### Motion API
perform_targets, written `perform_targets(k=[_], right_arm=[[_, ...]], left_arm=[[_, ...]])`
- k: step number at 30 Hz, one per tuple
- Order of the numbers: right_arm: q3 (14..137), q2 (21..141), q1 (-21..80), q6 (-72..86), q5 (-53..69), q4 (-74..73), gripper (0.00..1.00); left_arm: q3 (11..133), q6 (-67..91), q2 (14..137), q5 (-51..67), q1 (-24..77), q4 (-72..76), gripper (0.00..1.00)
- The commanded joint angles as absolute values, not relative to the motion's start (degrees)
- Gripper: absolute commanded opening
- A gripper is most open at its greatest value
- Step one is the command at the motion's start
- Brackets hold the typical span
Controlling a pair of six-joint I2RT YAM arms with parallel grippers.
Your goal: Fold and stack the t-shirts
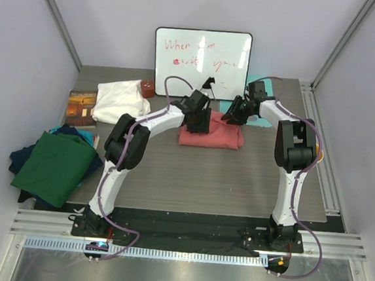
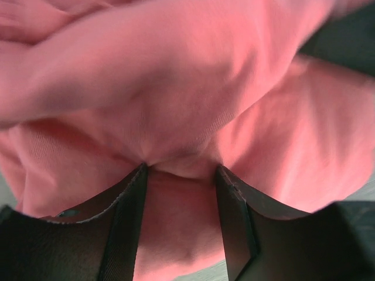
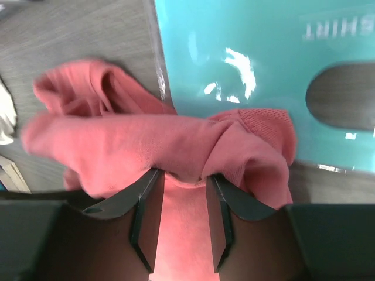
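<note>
The left gripper is at a fold of the salmon-pink t-shirt with half-open fingers. The right gripper is part open at another bunch of the same shirt. Just beyond the right fingertips lies a teal mat lettered "SHIRT".

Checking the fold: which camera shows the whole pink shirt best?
The top view: the pink shirt shows almost whole there, bunched on the table. The left wrist view shows only close, blurred fabric filling the frame; the right wrist view shows one bunched part in front of the teal mat.
</note>
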State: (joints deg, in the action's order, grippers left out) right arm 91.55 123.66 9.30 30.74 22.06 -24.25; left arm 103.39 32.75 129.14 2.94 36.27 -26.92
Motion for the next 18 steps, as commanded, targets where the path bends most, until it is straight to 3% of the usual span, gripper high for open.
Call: perform_targets(k=[1,10,18], right_arm=[[98.0,126.4,9.8,30.6,19.7,-23.5,0.4],[99.6,125.1,9.8,31.0,17.8,-22.3,0.4],[96.9,118.9,9.7,31.4,20.7,-22.1,0.4]], left_arm=[[95.6,32.2,125.5,1.1,40.4,-27.5,0.51],[76.1,30.1,116.6,-1.1,45.7,-25.8,0.48],[67.9,32.5,107.9,-1.3,48.1,-26.5,0.5]])
